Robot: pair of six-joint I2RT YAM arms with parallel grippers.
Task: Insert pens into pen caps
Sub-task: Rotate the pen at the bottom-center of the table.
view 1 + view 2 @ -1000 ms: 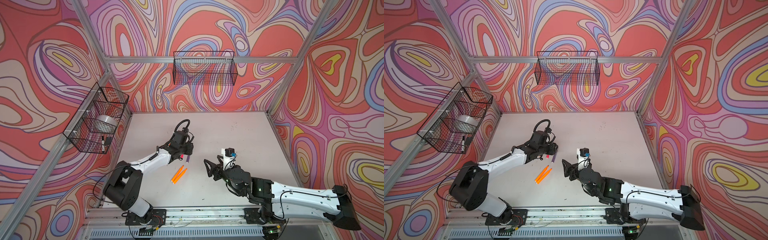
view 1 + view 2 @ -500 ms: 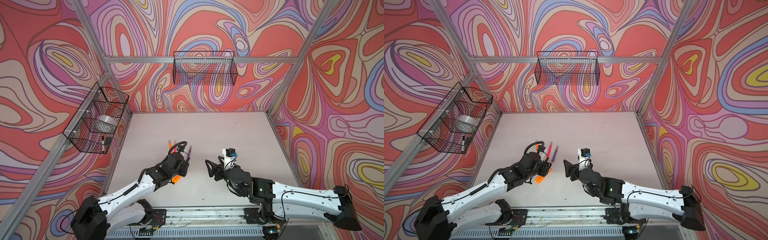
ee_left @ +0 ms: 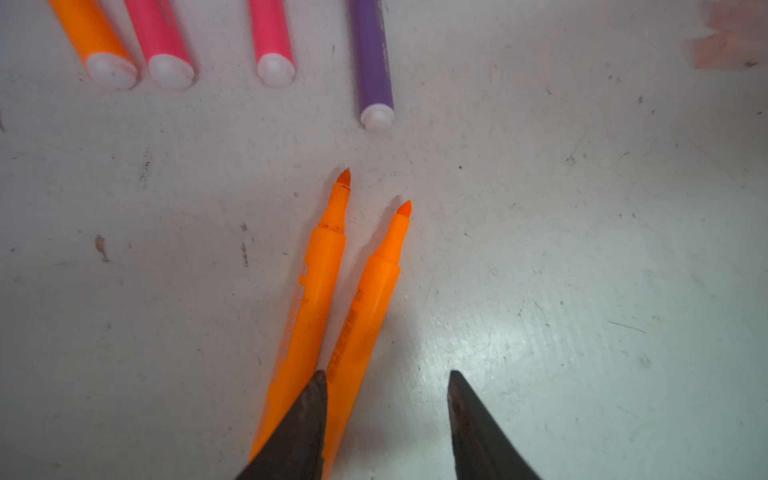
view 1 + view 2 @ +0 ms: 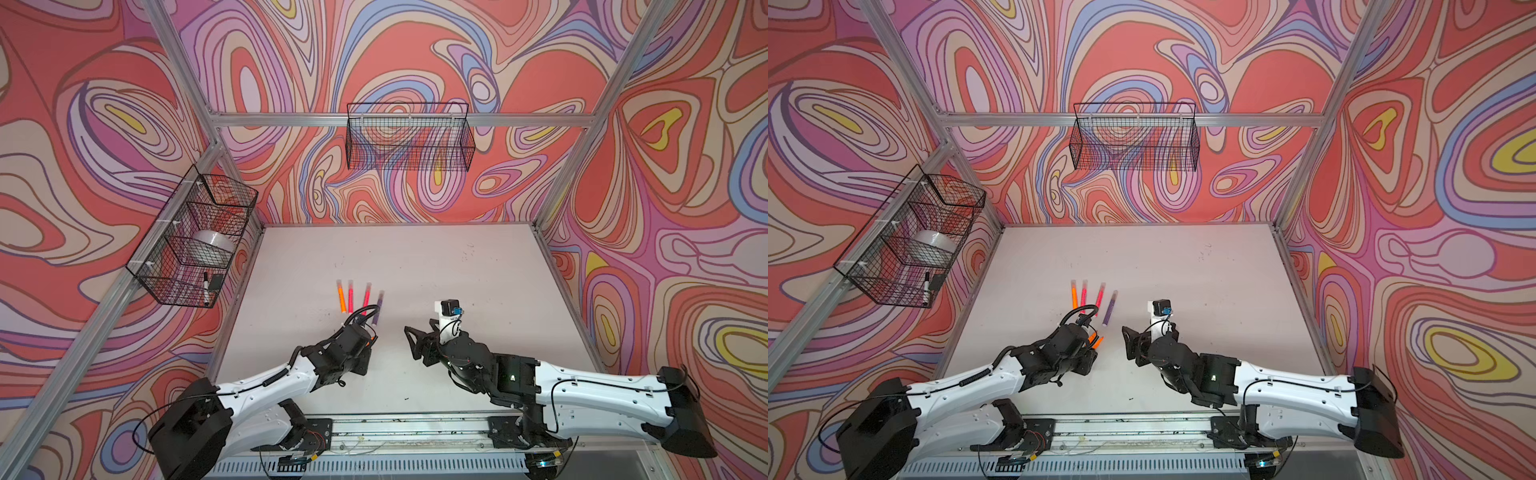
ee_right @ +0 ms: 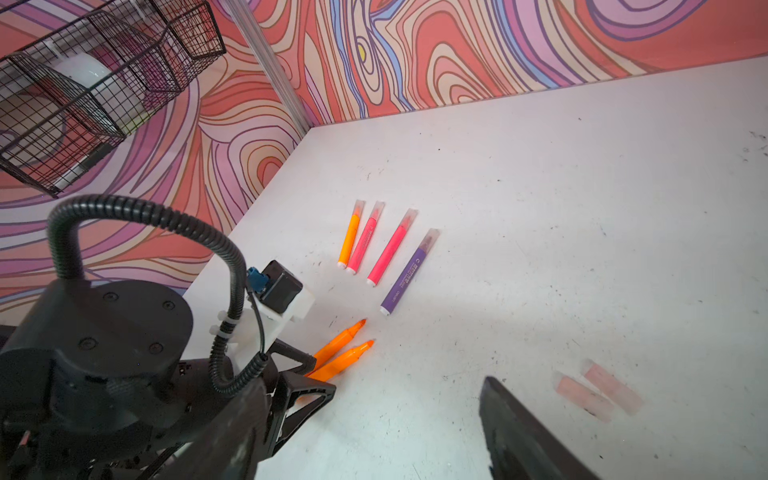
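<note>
Left arm (image 4: 266, 380) has drawn back from the row of capped pens toward the front edge of the bench (image 4: 457, 257). Right arm (image 4: 582, 390) sits about where it was.

Left jaws: apart, holding nothing. Right jaws: wide apart, empty.

Two uncapped orange pens (image 3: 309, 307) lie flat in the front half of the bench, left of the middle. Their barrels touch at the rear and splay slightly toward the tips. Long axes run roughly front to back, tips toward the back edge, just short of the butt of the purple pen (image 3: 372, 62).

One left fingertip (image 3: 311, 399) sits over the seam between the two barrels. The gap between the jaws stands over bare bench on the right-arm side, but the right-hand pen lies inside the gap, next to that fingertip. Judgement: the jaws already straddle the right-hand barrel across its width. Risk: pinching both, or rolling the neighbour.

Two loose caps (image 5: 584, 397) lie side by side further toward the right edge, nearer the right jaws. Bench between pens and caps is bare, which leaves room to bring them together.
</note>
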